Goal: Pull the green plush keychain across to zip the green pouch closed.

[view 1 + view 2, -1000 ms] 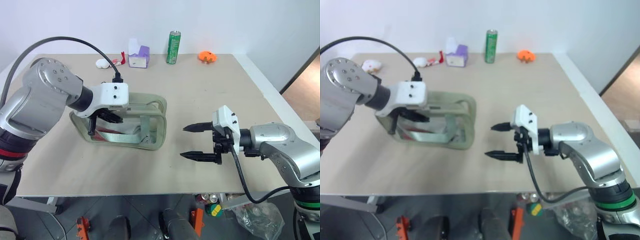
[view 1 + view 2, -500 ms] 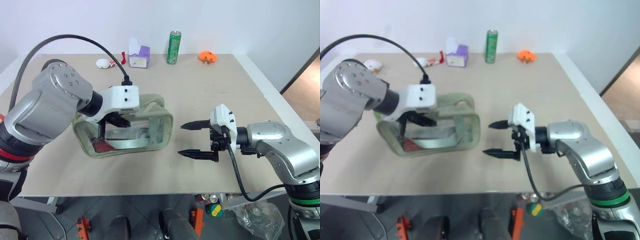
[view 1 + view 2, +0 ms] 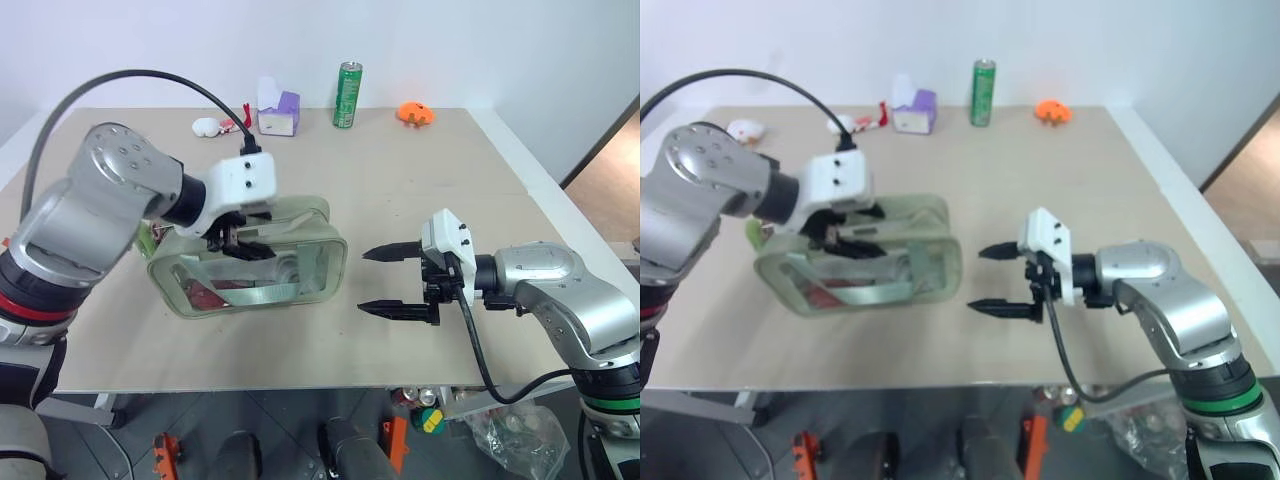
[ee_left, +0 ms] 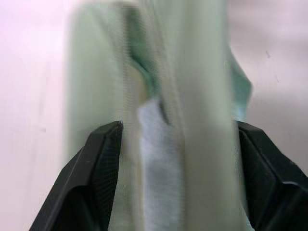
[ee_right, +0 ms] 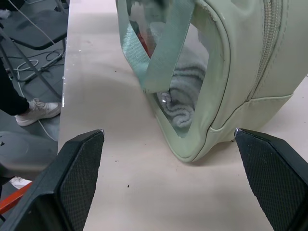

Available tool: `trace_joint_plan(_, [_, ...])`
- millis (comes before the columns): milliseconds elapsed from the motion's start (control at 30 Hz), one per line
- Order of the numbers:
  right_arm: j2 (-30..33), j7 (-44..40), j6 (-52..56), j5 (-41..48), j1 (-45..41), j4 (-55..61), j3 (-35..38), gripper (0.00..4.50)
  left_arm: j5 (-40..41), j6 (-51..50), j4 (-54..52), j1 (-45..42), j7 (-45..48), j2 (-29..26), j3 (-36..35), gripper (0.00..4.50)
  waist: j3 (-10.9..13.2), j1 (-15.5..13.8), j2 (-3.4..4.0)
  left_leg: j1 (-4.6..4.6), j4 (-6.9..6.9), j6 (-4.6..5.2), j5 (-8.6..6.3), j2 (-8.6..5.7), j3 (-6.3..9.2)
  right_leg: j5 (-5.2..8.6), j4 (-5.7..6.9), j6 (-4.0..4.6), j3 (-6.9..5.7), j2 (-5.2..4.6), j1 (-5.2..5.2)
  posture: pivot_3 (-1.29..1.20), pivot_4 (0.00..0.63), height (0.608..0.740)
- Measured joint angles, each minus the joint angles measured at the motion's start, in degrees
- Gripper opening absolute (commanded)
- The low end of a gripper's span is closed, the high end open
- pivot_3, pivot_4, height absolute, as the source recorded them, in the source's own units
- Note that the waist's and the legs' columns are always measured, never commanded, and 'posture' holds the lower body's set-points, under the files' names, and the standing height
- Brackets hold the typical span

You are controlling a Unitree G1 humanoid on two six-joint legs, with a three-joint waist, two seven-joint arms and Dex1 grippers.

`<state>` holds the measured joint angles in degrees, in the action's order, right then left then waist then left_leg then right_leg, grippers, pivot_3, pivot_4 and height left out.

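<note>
The left pincer [image 3: 238, 243] stands spread over the top of the green pouch [image 3: 310, 265], one finger on each side of the zip edge, gripping nothing. The right pincer [image 3: 398, 280] hangs spread too, just beside the pouch's right end but apart from it. The green plush keychain [image 3: 755, 233] peeps out at the pouch's left end, partly behind the left arm. To do the step well, I judge: pinch the fuzzy ring itself, brace the right end against the desk [image 3: 430, 180], and pull level along the zip — not upward.
</note>
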<state>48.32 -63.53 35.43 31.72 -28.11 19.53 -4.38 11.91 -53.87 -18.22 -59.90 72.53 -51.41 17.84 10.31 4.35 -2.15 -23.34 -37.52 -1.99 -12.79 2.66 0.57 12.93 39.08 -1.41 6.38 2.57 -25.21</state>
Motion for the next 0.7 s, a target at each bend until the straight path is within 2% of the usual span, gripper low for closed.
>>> trace_joint_plan(133, [0.06,-0.26,-0.1,-0.08,-1.71,-1.91,0.2,4.5,3.19,4.51,0.4,1.65,-0.18,0.28,-6.43,3.33,0.0,0.02,0.0,0.03,0.01,0.0,0.0,0.01,-0.02,0.0,0.0,0.0,0.02,0.0,0.0,0.0,0.15,0.74])
trace_joint_plan(333, [-2.34,0.89,-1.31,-1.13,-6.46,-5.39,0.36,4.5,14.64,4.35,1.17,7.09,-3.92,5.67,-20.09,3.33,0.01,0.01,0.01,0.01,-0.03,0.0,0.0,0.03,-0.01,-0.03,0.04,0.0,-0.01,0.0,0.0,0.0,0.15,0.74])
trace_joint_plan(500, [-4.02,0.95,-2.36,-2.31,-8.7,-7.6,0.03,4.5,20.93,1.88,0.5,10.5,-7.38,5.67,-26.22,3.33,0.01,0.12,0.03,0.03,-0.01,0.0,0.0,0.03,-0.03,-0.03,0.03,0.0,0.02,0.0,0.0,0.0,0.15,0.74])
trace_joint_plan(700, [-7.29,0.93,-3.57,-3.93,-11.85,-8.25,-1.56,4.5,23.79,2.82,0.25,20.4,-11.09,4.94,-33.79,3.33,0.01,0.22,0.03,0.05,0.01,0.0,0.0,0.07,-0.01,-0.04,0.04,0.02,-0.01,0.02,0.0,0.0,0.15,0.74])
